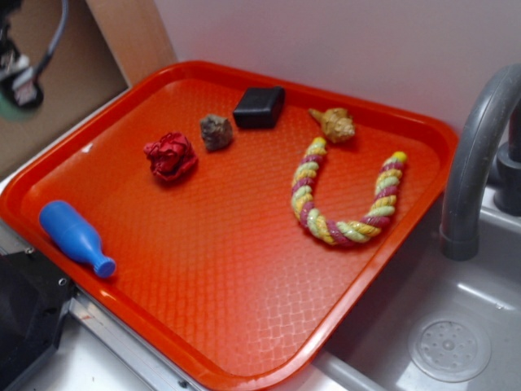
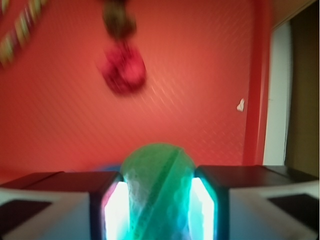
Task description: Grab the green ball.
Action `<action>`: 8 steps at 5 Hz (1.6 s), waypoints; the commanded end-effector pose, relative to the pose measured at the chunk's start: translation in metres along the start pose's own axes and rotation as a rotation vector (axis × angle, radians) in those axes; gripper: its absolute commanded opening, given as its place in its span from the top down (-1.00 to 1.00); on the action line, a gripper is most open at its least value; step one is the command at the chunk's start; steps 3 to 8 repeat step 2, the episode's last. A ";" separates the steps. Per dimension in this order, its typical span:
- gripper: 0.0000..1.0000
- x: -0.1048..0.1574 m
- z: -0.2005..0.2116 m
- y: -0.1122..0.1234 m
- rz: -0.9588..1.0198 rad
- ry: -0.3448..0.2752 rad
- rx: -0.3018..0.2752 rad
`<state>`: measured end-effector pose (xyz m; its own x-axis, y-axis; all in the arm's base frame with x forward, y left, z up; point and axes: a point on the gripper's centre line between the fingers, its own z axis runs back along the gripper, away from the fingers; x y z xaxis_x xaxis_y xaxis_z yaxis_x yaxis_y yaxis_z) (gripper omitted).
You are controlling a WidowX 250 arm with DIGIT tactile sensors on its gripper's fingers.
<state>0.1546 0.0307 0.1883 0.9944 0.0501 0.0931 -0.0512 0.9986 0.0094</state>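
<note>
Ball caught and lifted; you're in the hold step.

Your pincer (image 2: 157, 200) is clamped on the green ball (image 2: 157, 180), one finger pressed to each side of it, up off the red tray (image 2: 210, 75). In the exterior view the pincer (image 1: 18, 85) is a blurred shape at the top-left corner, above the tray's edge. Below and ahead of the pincer lie the red paper wad (image 2: 122, 72) and the rock (image 2: 119, 20), well apart from it. Next move, I'd judge: keep the squeeze steady and don't loosen it.

one tray (image 1: 423, 134) – one green ball (image 2: 157, 192), red wad (image 1: 171, 155), rock (image 1: 216, 131), black block (image 1: 260, 107), shell (image 1: 334, 124), rope (image 1: 342, 195), blue bottle toy (image 1: 75, 235).
</note>
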 end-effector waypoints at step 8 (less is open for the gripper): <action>1.00 0.030 0.099 -0.016 0.095 -0.137 -0.008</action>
